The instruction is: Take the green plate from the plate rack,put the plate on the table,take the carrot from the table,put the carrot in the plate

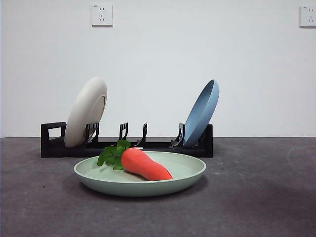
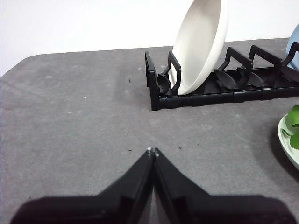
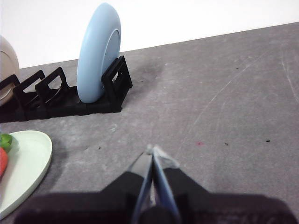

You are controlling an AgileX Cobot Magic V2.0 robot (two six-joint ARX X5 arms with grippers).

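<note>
The dark grey tabletop (image 1: 266, 197) spreads across the whole foreground and meets a plain white wall (image 1: 158, 59) that carries two sockets, one (image 1: 101, 15) high on the left of the front view and one (image 1: 307, 16) at the top right corner.

The plate rack (image 1: 128, 144) stands long and low near the wall, its squared loop handle at the left end in the front view. A cream-white plate (image 1: 85, 112) leans in the slot next to that handle, and a blue plate (image 1: 201, 112) leans in the slot at the opposite end; the prongs between them hold nothing.

The green plate (image 1: 187, 173) lies flat on the tabletop just in front of the rack, apart from it, right side up.

The carrot (image 1: 144, 165) lies inside the green plate, its leafy tuft toward the rack's handle end and its tapered tip pointing the other way, toward the viewer's side of the rim.

The left tool (image 2: 153, 150) hangs low over bare tabletop beyond the handle end of the rack, its two jaws pressed together with nothing between them; only the edge of the green plate and some leaves show at the side of its view. The right tool (image 3: 153, 149) is likewise over bare tabletop on the blue plate's side, jaws pressed together and holding nothing, with the green plate's rim off to one side.
</note>
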